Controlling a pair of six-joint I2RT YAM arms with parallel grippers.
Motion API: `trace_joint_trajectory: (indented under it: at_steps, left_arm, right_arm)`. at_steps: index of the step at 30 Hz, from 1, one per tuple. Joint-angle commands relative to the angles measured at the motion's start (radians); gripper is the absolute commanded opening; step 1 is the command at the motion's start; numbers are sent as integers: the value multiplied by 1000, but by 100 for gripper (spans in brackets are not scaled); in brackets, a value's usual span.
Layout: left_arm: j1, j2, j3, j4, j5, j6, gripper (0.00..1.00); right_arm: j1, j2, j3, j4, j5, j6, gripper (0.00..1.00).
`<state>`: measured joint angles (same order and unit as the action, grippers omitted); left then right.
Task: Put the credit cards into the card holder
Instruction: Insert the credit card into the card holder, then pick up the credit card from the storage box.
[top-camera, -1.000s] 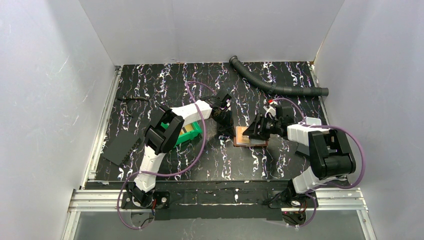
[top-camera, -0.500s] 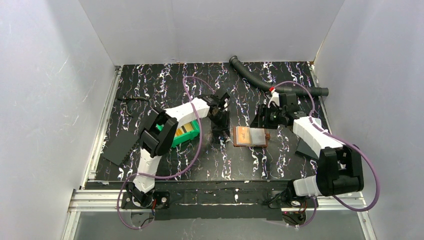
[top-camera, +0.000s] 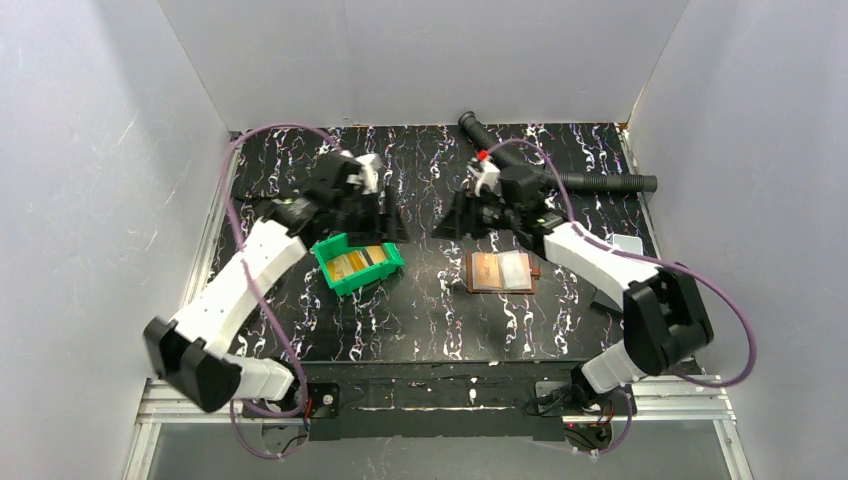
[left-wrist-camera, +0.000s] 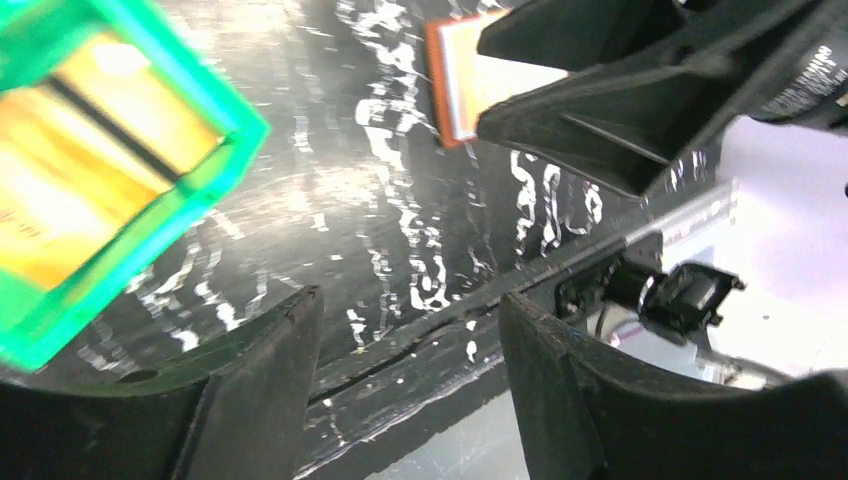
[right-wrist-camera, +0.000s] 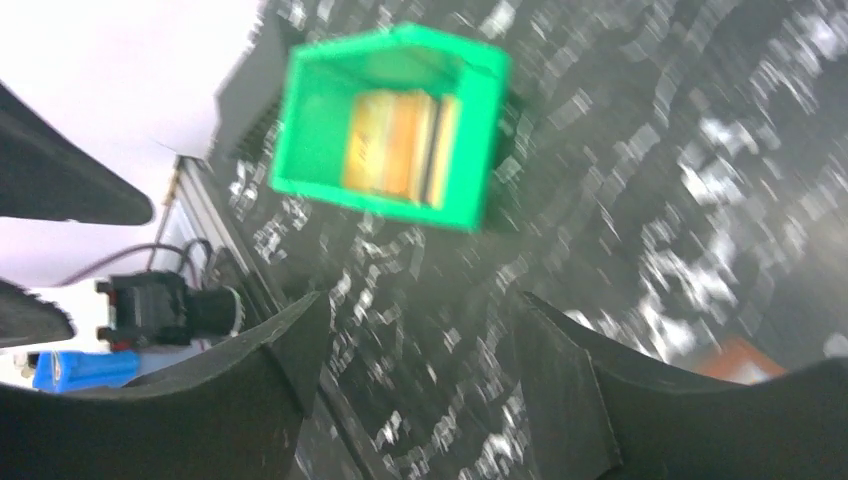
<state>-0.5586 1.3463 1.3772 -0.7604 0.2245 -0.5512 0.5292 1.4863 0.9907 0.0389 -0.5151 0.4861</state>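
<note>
Both my arms swung back from the card holder (top-camera: 502, 272).
My left fingers (top-camera: 388, 222) and right fingers (top-camera: 452, 222) hang open above the worktop (top-camera: 440, 320).

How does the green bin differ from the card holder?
The green bin is bright plastic with upright walls; the card holder is brown and lies opened flat. The bin sits left of centre, the holder right of centre. The bin holds a stack of orange and yellowish credit cards; the holder's left half looks orange, but it is too small to tell whether that is a card. Both rest on the table, neither gripped.
</note>
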Motion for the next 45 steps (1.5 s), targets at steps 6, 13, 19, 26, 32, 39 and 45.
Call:
trace_joint_trajectory:
  at_steps: [6,13,19,26,32,39,45]
  left_arm:
    - [286,-130,-94,-169,-81,112,73]
    - [371,-94,-143,-160,-227,77,75]
    - [385,-58,-135,-198,-283,41,77]
    - [387,14,-112,-258,-370,69,77]
    - [387,28,-157,-266,-315,49,67]
    - [388,46,-225,-265,-260,15,65]
    - [388,74,-204,-303,-281,0,66]
  right_arm:
    - [235,311,309,244,241,95,77]
    - [311,552,551,107,326,25,76]
    - [355,685,767,-121,385,-64,76]
    - [363,767,854,-198,344,0,67]
    - [367,710,834,-253,345,-48,66]
    - [365,732,881,-315,312,-61,67]
    - [368,764,872,-279,308,39,57]
